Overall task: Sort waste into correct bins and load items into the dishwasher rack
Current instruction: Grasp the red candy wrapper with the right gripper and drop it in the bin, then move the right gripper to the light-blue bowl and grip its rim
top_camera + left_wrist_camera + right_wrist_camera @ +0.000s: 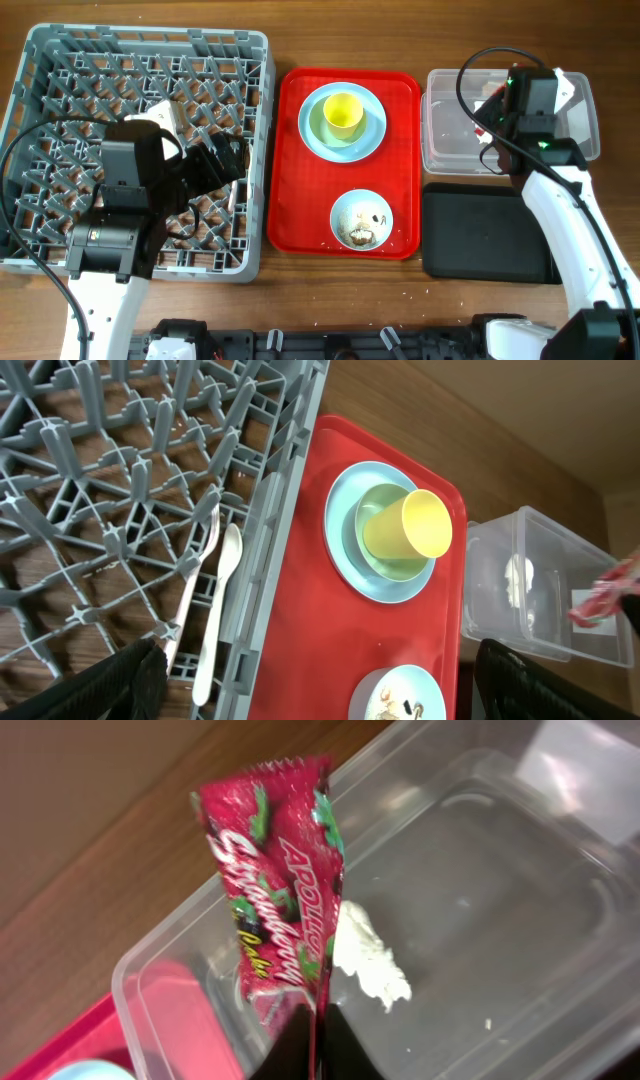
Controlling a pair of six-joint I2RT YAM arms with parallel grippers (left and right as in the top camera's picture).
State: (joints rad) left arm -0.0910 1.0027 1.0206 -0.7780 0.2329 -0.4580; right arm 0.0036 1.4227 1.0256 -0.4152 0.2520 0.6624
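Observation:
My right gripper (318, 1040) is shut on the red printed snack wrapper (275, 870) and holds it over the clear tub (500, 870), where the crumpled white tissue (368, 960) lies. Overhead, this gripper (497, 100) hangs above the tub (450, 150). My left gripper (320, 685) is open and empty over the right edge of the grey dishwasher rack (60, 60). The cream fork (190, 590) and spoon (218, 610) lie in the rack. The yellow cup (342, 113) sits in the pale green bowl (385, 565) on the light blue plate (372, 135). The small blue bowl (362, 218) holds food scraps.
The flat red serving tray (300, 150) lies between the rack and the bins and carries the plate stack and the small bowl. The shallow black tray (485, 235) sits in front of the clear tub. Bare wooden table (600, 40) shows around them.

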